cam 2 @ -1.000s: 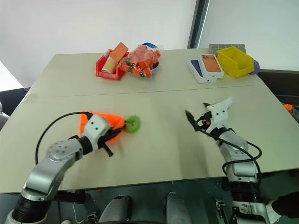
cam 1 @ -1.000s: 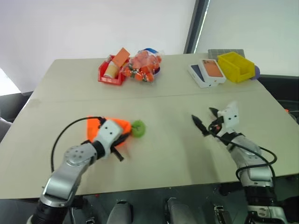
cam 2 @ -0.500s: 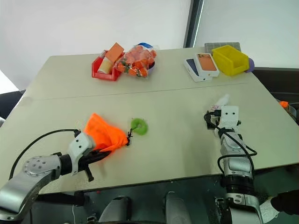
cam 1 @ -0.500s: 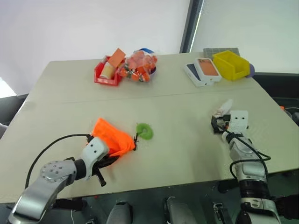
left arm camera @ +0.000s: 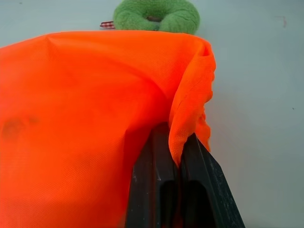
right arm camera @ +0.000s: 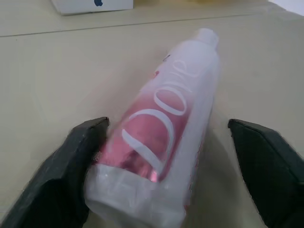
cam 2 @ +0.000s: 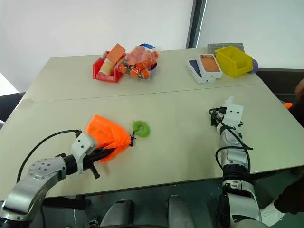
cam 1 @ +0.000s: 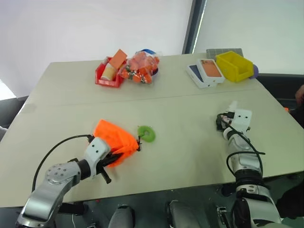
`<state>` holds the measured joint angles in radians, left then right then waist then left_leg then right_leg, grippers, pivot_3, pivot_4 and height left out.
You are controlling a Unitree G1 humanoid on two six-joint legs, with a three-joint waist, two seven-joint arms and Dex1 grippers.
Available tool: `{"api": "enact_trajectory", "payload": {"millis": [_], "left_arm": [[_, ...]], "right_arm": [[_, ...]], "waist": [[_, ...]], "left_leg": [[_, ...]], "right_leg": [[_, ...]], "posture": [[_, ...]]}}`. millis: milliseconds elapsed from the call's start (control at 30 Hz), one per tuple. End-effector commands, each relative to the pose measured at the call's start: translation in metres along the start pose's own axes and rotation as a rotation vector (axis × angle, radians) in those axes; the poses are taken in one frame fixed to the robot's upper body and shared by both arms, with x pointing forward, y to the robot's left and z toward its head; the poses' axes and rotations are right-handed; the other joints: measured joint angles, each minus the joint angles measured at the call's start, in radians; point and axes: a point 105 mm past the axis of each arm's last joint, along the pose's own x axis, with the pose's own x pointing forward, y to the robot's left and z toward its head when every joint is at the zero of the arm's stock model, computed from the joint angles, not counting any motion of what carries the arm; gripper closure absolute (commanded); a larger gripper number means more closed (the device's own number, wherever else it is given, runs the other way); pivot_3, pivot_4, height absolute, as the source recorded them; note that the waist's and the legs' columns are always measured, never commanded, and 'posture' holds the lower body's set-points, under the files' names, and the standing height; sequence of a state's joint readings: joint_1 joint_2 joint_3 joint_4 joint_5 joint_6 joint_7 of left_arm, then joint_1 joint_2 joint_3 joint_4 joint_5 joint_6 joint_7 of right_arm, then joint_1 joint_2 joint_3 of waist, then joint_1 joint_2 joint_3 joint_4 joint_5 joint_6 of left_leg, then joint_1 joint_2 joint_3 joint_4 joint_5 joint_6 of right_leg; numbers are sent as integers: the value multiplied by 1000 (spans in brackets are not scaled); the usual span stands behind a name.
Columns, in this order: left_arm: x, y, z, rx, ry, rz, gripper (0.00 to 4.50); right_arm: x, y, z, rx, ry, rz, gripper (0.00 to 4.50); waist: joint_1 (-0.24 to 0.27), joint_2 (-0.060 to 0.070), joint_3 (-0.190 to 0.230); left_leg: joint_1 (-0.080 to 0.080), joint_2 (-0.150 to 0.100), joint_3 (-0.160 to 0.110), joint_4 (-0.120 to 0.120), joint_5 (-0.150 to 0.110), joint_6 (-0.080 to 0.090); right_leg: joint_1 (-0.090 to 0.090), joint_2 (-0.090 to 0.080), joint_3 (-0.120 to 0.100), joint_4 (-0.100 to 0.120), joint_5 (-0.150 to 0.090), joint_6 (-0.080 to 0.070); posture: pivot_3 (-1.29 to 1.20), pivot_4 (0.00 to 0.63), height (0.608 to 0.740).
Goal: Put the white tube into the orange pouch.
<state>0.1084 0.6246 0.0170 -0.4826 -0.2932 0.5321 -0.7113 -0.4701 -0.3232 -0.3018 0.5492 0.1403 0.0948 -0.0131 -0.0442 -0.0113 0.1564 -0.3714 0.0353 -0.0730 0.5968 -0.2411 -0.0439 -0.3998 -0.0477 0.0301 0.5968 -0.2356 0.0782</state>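
- Right gripper (right arm camera: 166,156) first: its two black fingers stand spread with the white tube (right arm camera: 164,137) lying between them on the table. One finger (right arm camera: 78,156) is right up against the tube's flat crimped end, the other (right arm camera: 266,161) sits apart from it with bare table in the gap. So it's around the tube, not clamped on it.
- The tube lies flat, cap end pointing away from the wrist, pinkish-red toward the crimped end with white lettering along it.
- From the head camera that gripper (cam 1: 222,122) sits low at the right side of the table (cam 1: 190,142), and you can just make out the tube's white tip (cam 1: 232,105) poking past it.
- Left gripper (left arm camera: 178,156) is pinched tight on a fold of the orange pouch (left arm camera: 85,118), fabric draped right over the fingers.
- In the head view the pouch (cam 1: 113,141) is bunched up at the front left of the table, at the tip of the left gripper (cam 1: 116,154). Can't tell if it's lifted off the surface or just resting.
- A short black cord runs from the pouch to the green ring (cam 1: 147,133), which lies flat just beside it.
- Pouch and tube are well apart, opposite sides of the table.
- Back edge clutter: a red bin (cam 1: 107,76), a clear bag of orange bits (cam 1: 140,66), phone boxes (cam 1: 205,72) and a yellow bin (cam 1: 233,65).
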Motion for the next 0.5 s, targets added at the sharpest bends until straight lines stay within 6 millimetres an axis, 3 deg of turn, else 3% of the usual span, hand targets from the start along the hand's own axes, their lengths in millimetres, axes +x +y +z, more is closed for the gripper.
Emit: {"api": "enact_trajectory", "payload": {"millis": [33, 100, 367, 433, 500], "left_arm": [[3, -1, 10, 33, -35, 5, 4500], [4, -1, 11, 32, -39, 4, 4500], [6, -2, 17, 29, -63, 5, 4500], [6, -2, 19, 25, -71, 11, 4500], [6, -1, 22, 20, -82, 17, 4500]], "right_arm": [[2, 4, 13, 18, -55, 3, 2269], [1, 5, 15, 19, -64, 0, 3139], [-9, 11, 34, -35, -163, 73, 3139], [-21, 26, 49, -36, -234, 222, 3139], [-52, 54, 58, -74, -279, 519, 3139]], "waist": [[0, 0, 0], [0, 0, 0], [0, 1, 0], [1, 2, 1], [3, 3, 1]], "left_leg": [[0, 0, 0, 0, 0, 0], [0, 0, 0, 0, 0, 0], [0, 0, 0, 0, 0, 0], [0, 0, 0, 0, 0, 0], [0, 0, 0, 0, 0, 0]], "right_leg": [[0, 0, 0, 0, 0, 0], [0, 0, 0, 0, 0, 0], [0, 1, 0, 1, 0, 0], [0, 1, 0, 1, 0, 0], [0, 1, 0, 1, -1, 1]], "posture": [[0, 150, 740], [0, 150, 740], [0, 150, 740], [0, 150, 740], [0, 150, 740]]}}
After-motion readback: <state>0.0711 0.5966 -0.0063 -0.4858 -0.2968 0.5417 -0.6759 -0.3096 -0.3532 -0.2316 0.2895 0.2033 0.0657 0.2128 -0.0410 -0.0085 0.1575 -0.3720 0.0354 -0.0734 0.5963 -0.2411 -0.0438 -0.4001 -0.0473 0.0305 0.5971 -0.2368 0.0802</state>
